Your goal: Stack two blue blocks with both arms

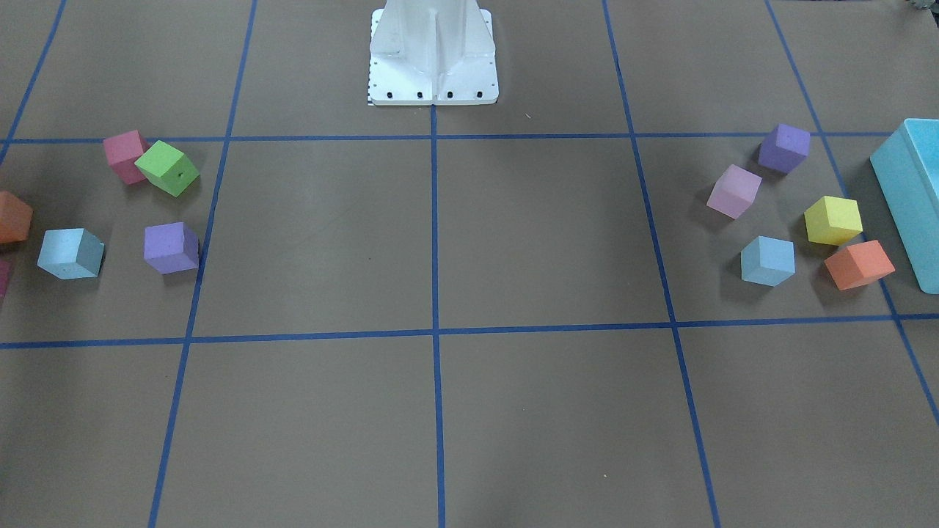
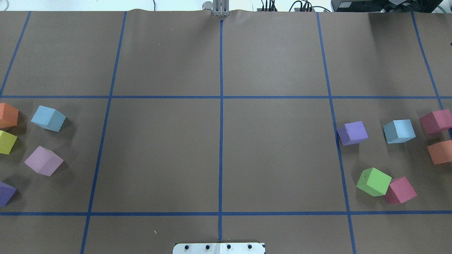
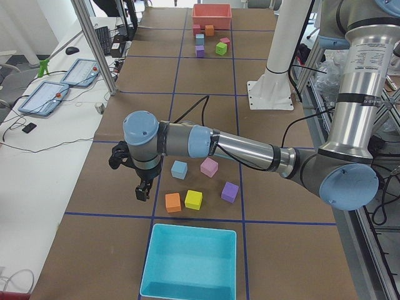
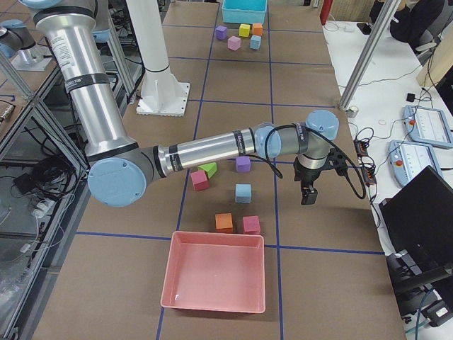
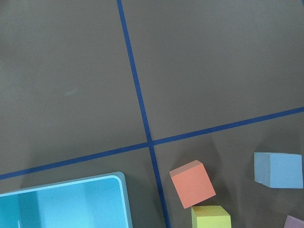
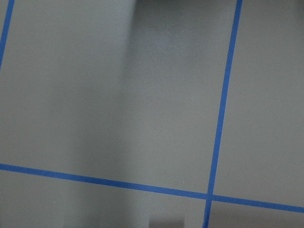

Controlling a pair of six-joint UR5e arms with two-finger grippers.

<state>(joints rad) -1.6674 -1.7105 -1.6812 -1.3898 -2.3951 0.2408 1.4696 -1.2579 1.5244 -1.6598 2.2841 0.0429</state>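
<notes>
Left claw point(image 3: 142, 190) and right claw point(image 4: 309, 195) hang over the brown table point(image 2: 159, 155), one on each side — open or closed, I cannot tell — with the big teal box point(image 1: 910, 213) at the left end, one blue block point(image 3: 179, 169) near the left claw and the other blue block point(image 4: 243, 193) near the right claw.

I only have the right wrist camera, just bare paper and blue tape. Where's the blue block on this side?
Observer: The right-side blue block lies nearer the robot than the right gripper, which hangs out beyond it.
Operator: Anything touching it?
Observer: No. It sits alone between a purple cube and a dark pink cube.
Operator: And its partner?
Observer: The other blue block lies on the robot's left side, apart from an orange cube.
</notes>
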